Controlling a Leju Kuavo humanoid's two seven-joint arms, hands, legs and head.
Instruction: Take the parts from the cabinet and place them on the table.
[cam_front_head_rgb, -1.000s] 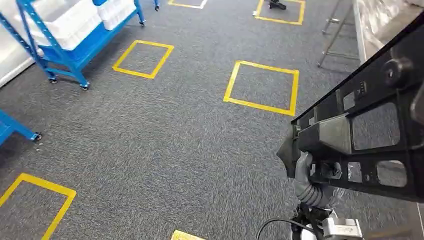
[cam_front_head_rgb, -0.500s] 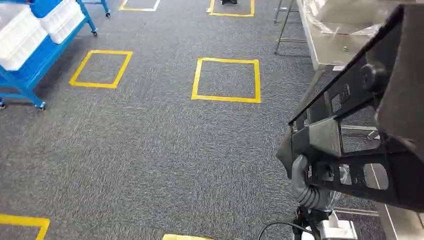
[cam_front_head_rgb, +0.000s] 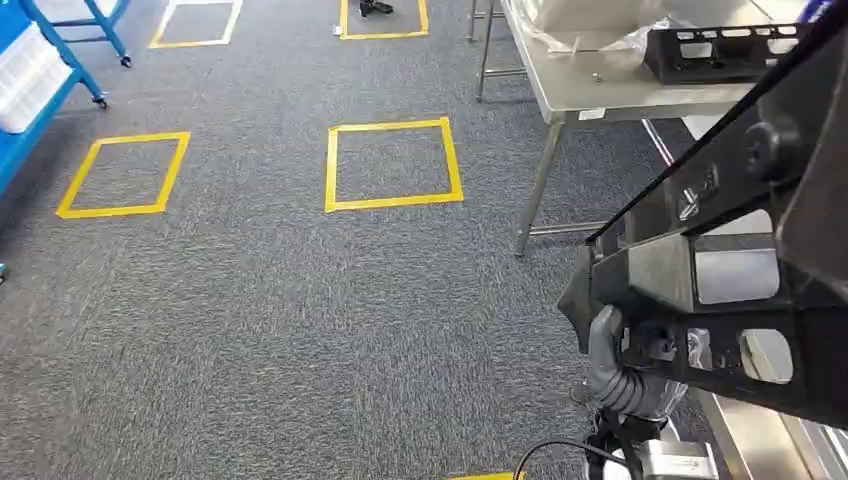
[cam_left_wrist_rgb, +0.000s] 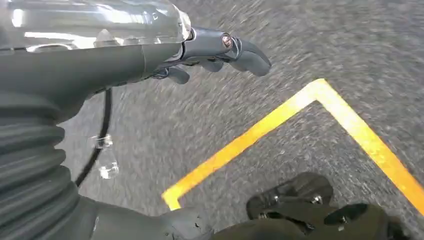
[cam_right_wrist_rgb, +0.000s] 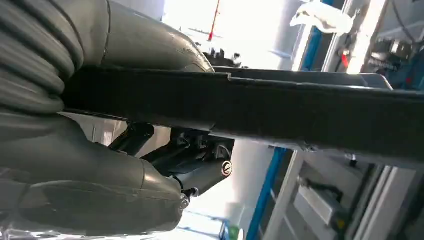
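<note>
right robot hand (cam_front_head_rgb: 615, 350) grips the black frame (cam_front_head_rgb: 720, 270) near the counter (cam_front_head_rgb: 600, 95), left robot hand (cam_left_wrist_rgb: 165, 55) hangs with fingers loosely spread, holding nothing

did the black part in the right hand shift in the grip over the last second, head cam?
No. The black part sits at the same spot against the right hand. The floor squares and table slid across the picture because the camera turned.
</note>
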